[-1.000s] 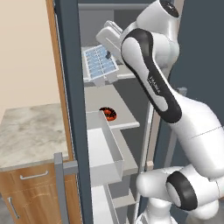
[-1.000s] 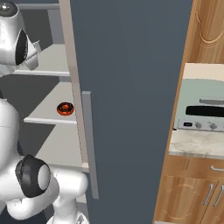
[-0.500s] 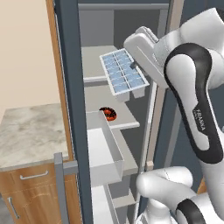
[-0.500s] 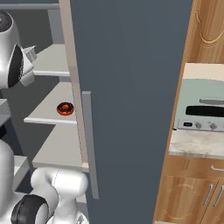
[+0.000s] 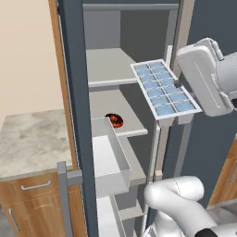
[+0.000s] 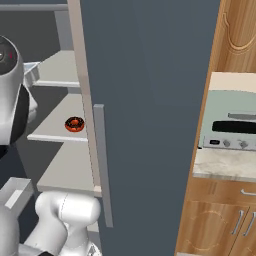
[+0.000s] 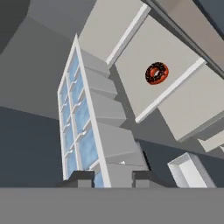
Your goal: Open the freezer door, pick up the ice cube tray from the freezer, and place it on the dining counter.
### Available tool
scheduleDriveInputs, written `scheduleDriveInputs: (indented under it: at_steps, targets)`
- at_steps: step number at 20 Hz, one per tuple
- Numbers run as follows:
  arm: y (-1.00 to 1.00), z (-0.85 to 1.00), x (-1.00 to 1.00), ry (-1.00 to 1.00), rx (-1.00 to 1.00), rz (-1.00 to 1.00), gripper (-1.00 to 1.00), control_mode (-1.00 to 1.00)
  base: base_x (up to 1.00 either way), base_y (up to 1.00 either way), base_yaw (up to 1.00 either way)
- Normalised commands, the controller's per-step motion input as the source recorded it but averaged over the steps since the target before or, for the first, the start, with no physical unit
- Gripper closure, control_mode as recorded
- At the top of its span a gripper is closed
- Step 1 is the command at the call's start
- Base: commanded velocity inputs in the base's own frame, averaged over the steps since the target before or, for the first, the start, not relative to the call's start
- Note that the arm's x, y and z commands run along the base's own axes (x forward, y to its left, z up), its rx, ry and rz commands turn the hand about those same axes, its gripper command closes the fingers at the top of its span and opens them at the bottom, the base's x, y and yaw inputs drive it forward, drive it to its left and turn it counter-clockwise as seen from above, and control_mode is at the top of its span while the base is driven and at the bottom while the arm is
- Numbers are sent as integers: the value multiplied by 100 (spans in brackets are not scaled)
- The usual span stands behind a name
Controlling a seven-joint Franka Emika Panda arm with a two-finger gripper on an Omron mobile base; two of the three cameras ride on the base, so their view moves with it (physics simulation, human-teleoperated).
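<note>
The ice cube tray, pale blue with rows of square pockets, hangs level in the air just outside the freezer. My gripper is shut on the tray's right long edge. In the hand view the tray runs up from between my fingertips. The freezer door stands open at the left, seen edge-on, with its white inner bin facing the shelves. The dining counter is out of view.
A round red-and-black item lies on a middle shelf. A small marble-topped wooden cabinet stands left of the open door. The matching dark door stays closed at the right, and a toaster oven is beyond it.
The arm has drawn the tray out of the freezer, rightward and a little lower, away from the upper shelf. The tray has stayed in the gripper's hold.
</note>
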Motion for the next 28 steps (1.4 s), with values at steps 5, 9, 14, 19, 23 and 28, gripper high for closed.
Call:
scheduleDriveInputs:
  at_steps: [5,9,14,19,23,28]
  targets:
    - [-5,-6,-23,8,3,0,100,-100,0,0,0]
    - [-4,-11,0,15,0,0,100,-100,0,0,0]
    - [-11,-3,0,11,0,0,100,100,-5,-7,0]
    - [0,0,0,0,0,0,100,100,-56,-38,0]
    - [0,0,0,0,0,0,100,100,-78,-51,0]
    - [0,0,0,0,0,0,100,100,-68,-70,-5]
